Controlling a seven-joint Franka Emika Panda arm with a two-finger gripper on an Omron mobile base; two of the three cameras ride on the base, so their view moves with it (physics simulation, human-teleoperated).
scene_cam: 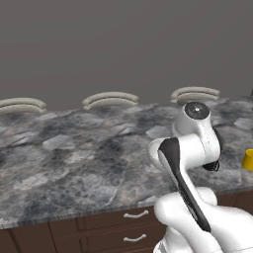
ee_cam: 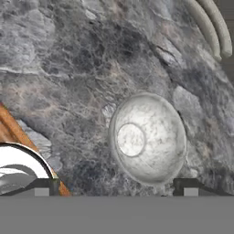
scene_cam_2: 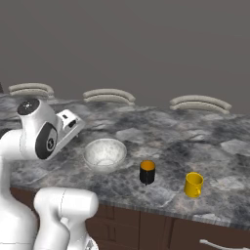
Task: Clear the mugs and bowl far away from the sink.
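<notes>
The gripper (ee_cam: 114, 186) hung over the bowl (ee_cam: 147, 138), its tips spread wide, holding nothing. The bowl (scene_cam_2: 104, 155) sat upright on the grey marbled tabletop (scene_cam_2: 161, 132), a black mug and a yellow mug (scene_cam_2: 147, 172) (scene_cam_2: 194, 184) to its right, a plain grey wall behind.

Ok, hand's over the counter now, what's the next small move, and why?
Probably lower the gripper onto the bowl's near rim. The hand view shows the bowl just beyond the wide-apart fingertips, empty and untouched; the right base view shows it nearer the arm than either mug.
</notes>
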